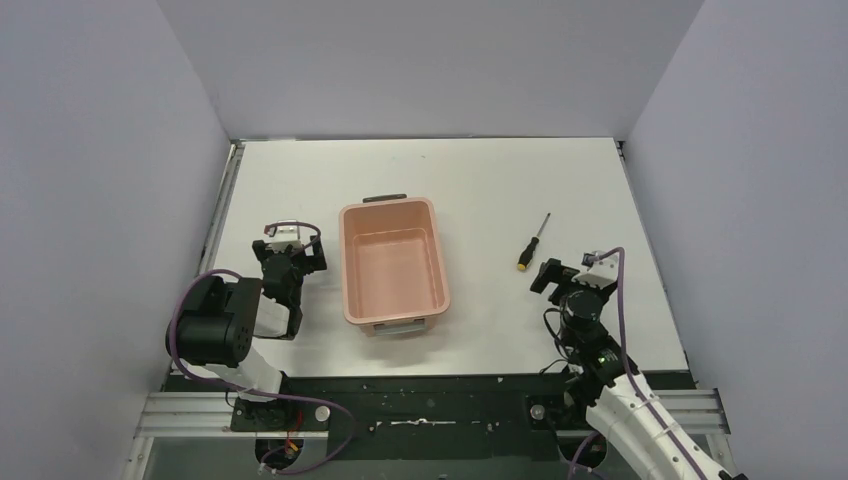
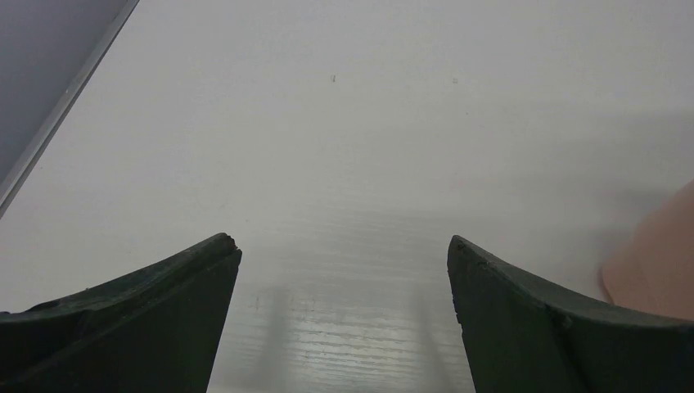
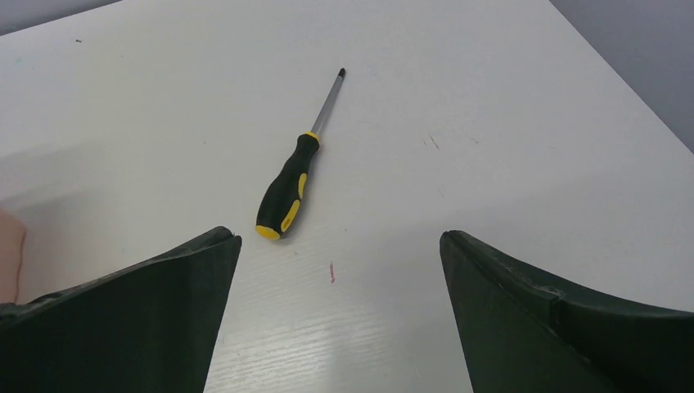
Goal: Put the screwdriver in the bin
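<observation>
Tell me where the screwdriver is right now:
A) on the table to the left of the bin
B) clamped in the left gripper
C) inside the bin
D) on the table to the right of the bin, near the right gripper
D: the screwdriver lies flat on the table, to the right of the bin and apart from it, just ahead of the open right gripper, which is not touching it.

No readable text or labels anywhere
</observation>
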{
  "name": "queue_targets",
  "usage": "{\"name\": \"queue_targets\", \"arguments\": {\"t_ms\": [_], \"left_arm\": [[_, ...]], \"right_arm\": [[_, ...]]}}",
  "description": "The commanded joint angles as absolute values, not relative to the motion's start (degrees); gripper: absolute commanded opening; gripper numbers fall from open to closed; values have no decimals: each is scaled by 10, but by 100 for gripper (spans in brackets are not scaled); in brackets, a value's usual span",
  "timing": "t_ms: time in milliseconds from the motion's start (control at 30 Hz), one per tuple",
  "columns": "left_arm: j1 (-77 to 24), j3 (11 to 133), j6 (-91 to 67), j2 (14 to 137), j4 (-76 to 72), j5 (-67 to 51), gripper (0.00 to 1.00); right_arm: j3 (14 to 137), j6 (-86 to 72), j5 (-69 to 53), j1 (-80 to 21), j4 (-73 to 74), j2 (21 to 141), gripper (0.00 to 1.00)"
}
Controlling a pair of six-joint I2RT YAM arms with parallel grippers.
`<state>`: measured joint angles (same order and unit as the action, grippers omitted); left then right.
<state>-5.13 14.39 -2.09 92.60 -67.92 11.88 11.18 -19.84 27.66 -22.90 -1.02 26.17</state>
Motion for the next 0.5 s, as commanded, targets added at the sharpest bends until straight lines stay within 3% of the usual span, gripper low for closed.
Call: {"name": "queue_targets", "arguments": {"t_ms": [0,167,300,467], "left_arm": [[-48,145,-15,922,-694,112,97],[-48,145,-15,922,-694,112,97],[-48,145,-16,922,-694,111,97],[-48,145,-15,922,-693,111,97]], "right_arm": [[141,-182,271,-228,-52,293,100],[282,-189,281,-222,6,408,100],[462,-218,289,-194,154,570,100],[654,-226,202,-140,287,769,100]]}}
